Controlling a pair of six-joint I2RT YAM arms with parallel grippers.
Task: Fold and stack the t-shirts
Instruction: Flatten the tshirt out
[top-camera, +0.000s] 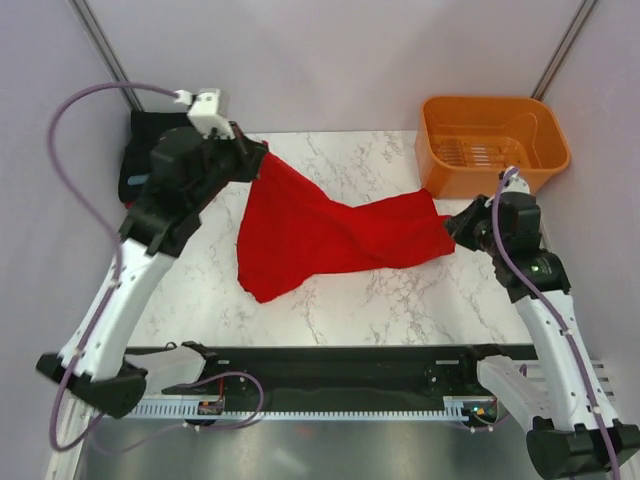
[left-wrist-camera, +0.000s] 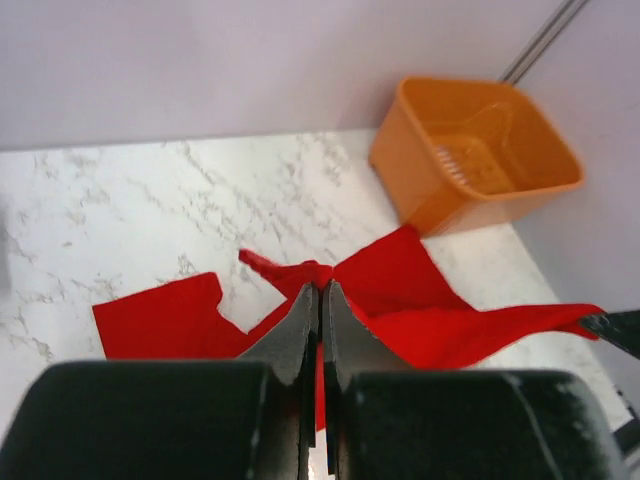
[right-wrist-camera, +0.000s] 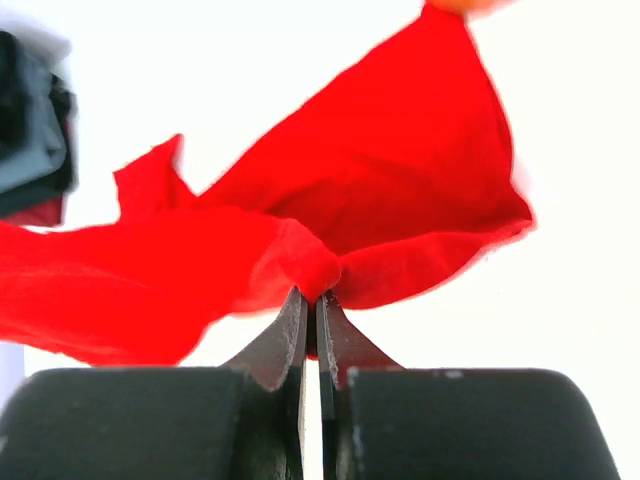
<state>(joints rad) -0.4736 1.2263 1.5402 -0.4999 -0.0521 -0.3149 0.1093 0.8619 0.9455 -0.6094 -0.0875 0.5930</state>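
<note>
A bright red t-shirt (top-camera: 320, 235) hangs stretched between my two grippers above the marble table (top-camera: 400, 300). My left gripper (top-camera: 255, 158) is shut on its far left edge; in the left wrist view the jaws (left-wrist-camera: 320, 290) pinch a fold of the red shirt (left-wrist-camera: 440, 320). My right gripper (top-camera: 458, 228) is shut on its right edge; in the right wrist view the jaws (right-wrist-camera: 312, 298) clamp a bunched fold of the shirt (right-wrist-camera: 370, 190). A dark folded pile (top-camera: 140, 150) lies at the far left behind my left arm, partly hidden.
An orange plastic basket (top-camera: 490, 145) stands at the far right corner, close behind my right gripper; it also shows in the left wrist view (left-wrist-camera: 470, 150). Grey walls enclose the table at the back and sides.
</note>
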